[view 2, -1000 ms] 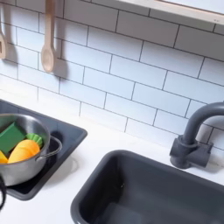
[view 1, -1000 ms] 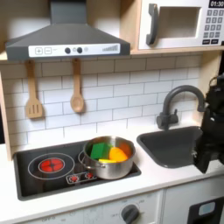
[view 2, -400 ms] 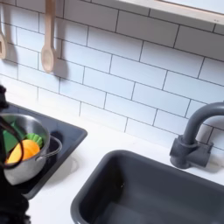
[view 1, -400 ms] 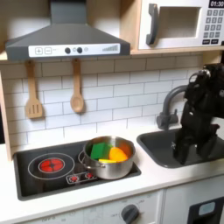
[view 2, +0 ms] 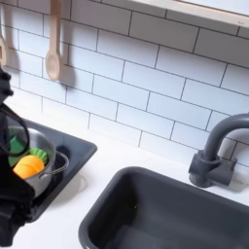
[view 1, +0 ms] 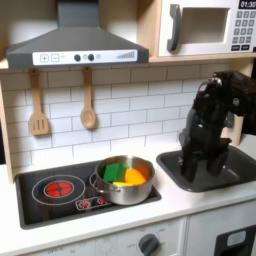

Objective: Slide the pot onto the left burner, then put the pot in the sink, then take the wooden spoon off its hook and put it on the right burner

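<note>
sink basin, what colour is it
Dark grey. The sink shows it best in the second exterior view, set into the white counter.

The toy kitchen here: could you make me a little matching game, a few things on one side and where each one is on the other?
Things:
1. pot
2. wooden spoon
3. faucet
4. microwave

Places:
A. hanging on the tiled wall under the hood
B. on the shelf at the top of the first exterior view's right
C. on the burner at the first exterior view's right, with toy food in it
D. standing at the back edge of the sink

Pairs: 1-C, 2-A, 3-D, 4-B
</note>
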Motion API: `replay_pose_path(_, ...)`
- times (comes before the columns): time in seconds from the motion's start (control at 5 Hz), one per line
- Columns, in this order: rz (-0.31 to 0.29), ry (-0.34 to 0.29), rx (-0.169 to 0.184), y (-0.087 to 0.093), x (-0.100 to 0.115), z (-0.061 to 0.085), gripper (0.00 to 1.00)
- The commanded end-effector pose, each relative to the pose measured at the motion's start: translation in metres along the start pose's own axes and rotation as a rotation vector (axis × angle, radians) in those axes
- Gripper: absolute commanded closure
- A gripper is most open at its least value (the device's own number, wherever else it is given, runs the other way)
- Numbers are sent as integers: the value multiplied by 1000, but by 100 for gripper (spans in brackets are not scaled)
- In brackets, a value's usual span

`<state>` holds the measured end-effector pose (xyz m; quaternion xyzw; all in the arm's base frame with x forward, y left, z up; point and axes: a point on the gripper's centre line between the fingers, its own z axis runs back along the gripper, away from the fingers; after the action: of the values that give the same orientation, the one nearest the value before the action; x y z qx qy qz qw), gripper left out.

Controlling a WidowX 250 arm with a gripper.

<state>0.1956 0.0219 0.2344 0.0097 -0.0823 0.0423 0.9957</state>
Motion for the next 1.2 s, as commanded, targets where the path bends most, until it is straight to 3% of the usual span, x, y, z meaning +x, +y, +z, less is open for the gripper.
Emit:
replay_pose_path(0.0,30,8,2,10,36,-7,0)
replay_pose_path(0.2,24,1,16,11,53,-14,0)
replay_pose_path(0.8,91,11,14,31,101,-30,0)
replay_pose_path(1.0,105,11,17,48,124,-38,0)
